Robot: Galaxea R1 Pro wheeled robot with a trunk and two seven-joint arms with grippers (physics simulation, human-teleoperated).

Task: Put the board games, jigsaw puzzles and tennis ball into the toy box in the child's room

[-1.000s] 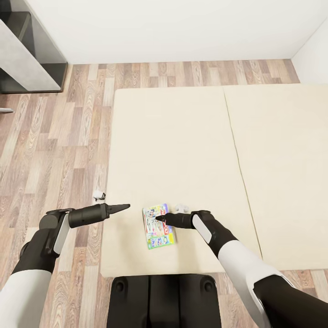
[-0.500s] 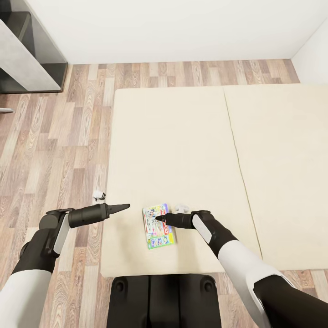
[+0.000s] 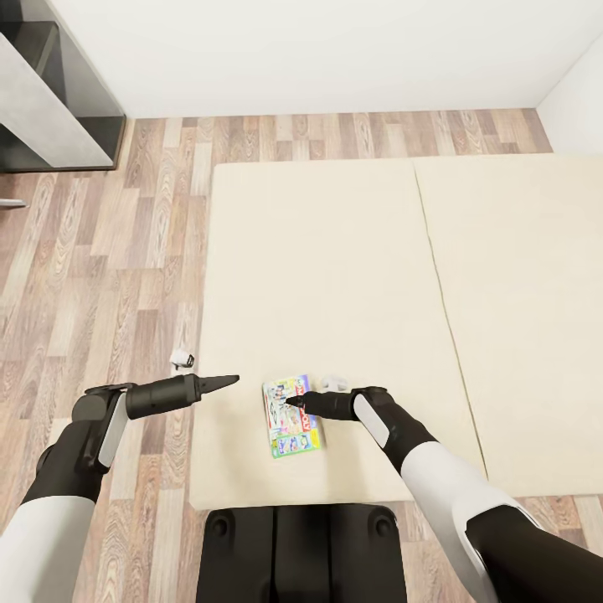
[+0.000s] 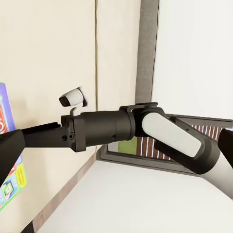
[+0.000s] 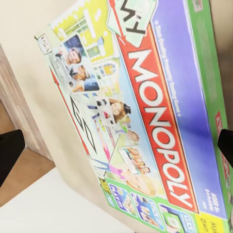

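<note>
One board game (image 3: pixel 286 429), a flat Monopoly box with a yellow, red and green cartoon cover, lies flat near the front edge of the bed (image 3: pixel 335 268). My right gripper (image 3: pixel 291 402) hovers over the box's far half. The right wrist view has the board game (image 5: pixel 145 111) close below, with the right gripper (image 5: pixel 116 148) open and its dark fingers far apart at the picture's sides. My left gripper (image 3: pixel 232 381) hangs over the bed's left edge, a short way left of the box, open and holding nothing. The left wrist view looks across at my right arm (image 4: pixel 111 128) and a strip of the box (image 4: pixel 6 182).
Wood-plank floor (image 3: pixel 109 251) runs along the bed's left side and behind it. A grey and dark piece of furniture (image 3: pixel 50 109) stands at the far left against the white wall (image 3: pixel 335 50). The bed's two cream mattresses meet at a seam (image 3: pixel 440 276).
The whole view has shifted very slightly. Both arms and the board game keep their places.
</note>
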